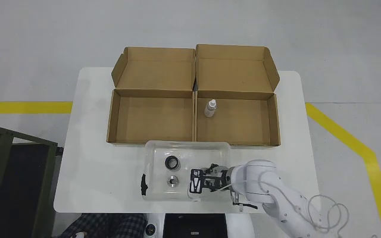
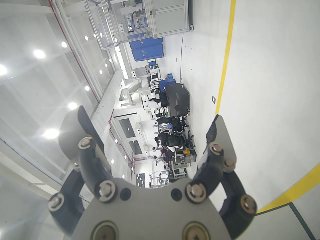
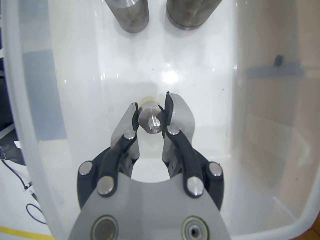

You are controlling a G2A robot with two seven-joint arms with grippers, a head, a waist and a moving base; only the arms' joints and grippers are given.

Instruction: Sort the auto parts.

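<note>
White tabletop (image 1: 95,172) carries a clear plastic bin (image 1: 187,143). Inside it, the right gripper (image 3: 151,112) has its fingers (image 3: 170,108) clamped on a small silver metal cylinder with a stud end (image 3: 153,123). Two dark steel sleeves (image 3: 127,3) stand near it. The left gripper (image 2: 150,116) faces the hall, fingers (image 2: 222,138) wide apart, holding nothing.

We see our right arm (image 1: 280,199) as white, glossy, rounded segments that end in a dark wrist. Our right end effector (image 3: 150,116) has a grey metal base plate and black curved links pinned with round silver screws. Its silver fingers (image 3: 182,116) are lined with black ribbed pads. Our left end effector (image 2: 149,114) is built the same way, with a grey plate, black links, washered screws and two recessed bolts near the plate's edge.
</note>
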